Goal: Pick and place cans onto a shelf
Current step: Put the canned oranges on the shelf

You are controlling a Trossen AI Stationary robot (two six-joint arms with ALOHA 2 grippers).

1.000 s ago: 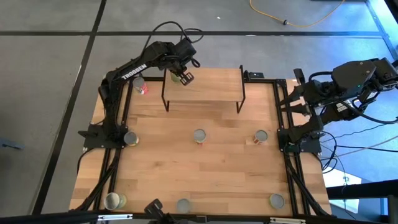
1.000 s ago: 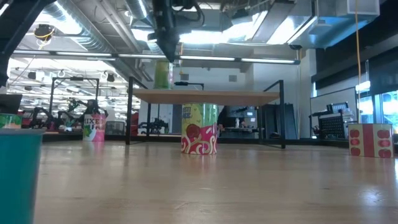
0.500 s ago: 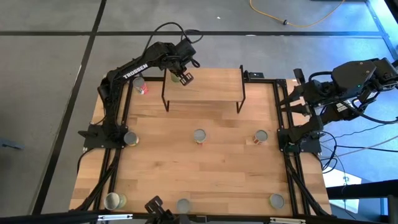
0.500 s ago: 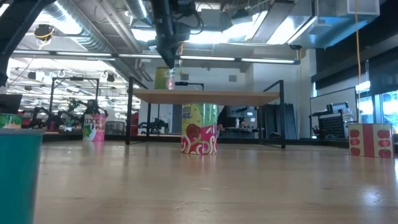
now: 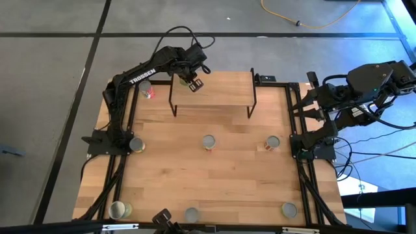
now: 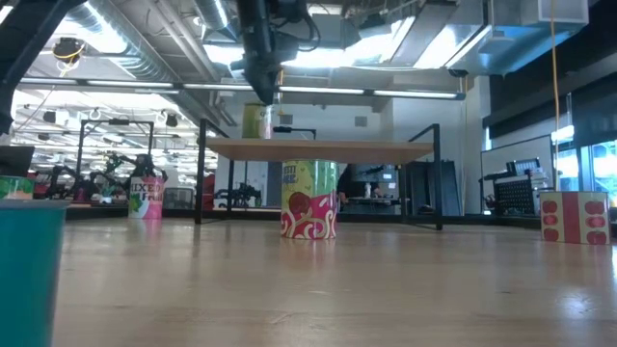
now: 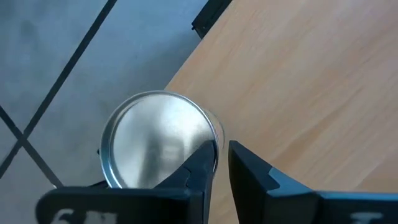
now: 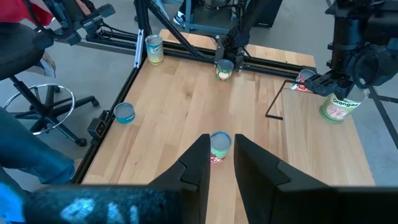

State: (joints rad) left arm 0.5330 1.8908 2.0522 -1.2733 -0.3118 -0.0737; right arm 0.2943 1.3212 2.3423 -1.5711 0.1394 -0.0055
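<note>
The green can [image 6: 255,120] has been let go and is now stood on the shelf [image 6: 318,149], just under and beside the left pincer [image 7: 222,149]. That pincer has been opened a little and is nearly closed, with nothing in it. So this can is placed. The right pincer [image 8: 221,142] is kept far away from it.

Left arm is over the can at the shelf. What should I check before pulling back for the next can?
1. Can upright on shelf: ok; the can stands at the far left corner of the shelf.
2. Margin from shelf edge: cannot tell.
3. Left gripper free of that can: cannot tell; it hangs just above it.
4. Next can ready: ok; the middle can stands upright on the table, apart from the others.
5. Right gripper out of the way: ok; open, at the table's right side.
</note>
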